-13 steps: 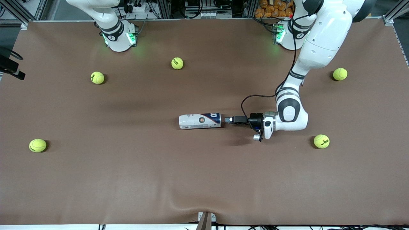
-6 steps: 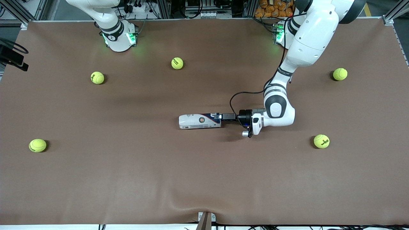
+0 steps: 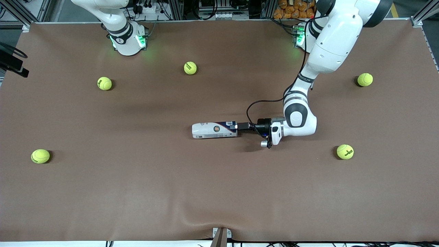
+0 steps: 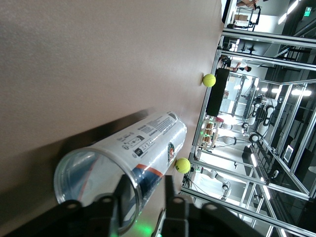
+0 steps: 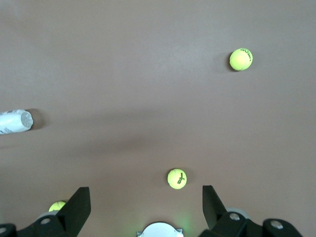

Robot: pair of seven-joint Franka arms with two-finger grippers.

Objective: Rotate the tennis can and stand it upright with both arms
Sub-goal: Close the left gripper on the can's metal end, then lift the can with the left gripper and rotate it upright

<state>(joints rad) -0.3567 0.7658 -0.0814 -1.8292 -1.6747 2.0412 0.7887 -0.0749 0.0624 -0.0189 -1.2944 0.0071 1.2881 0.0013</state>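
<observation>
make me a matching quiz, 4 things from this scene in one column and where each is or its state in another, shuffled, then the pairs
Things:
1. tennis can
2. left gripper
3. right gripper
4. brown table

Places or states:
A. high over the table, fingers spread open, waiting
B. lying on its side near the table's middle
C. at the can's open end, one finger inside the rim, one outside
D. carries five yellow-green balls scattered around

Pairs: 1-B, 2-C, 3-A, 4-D
</observation>
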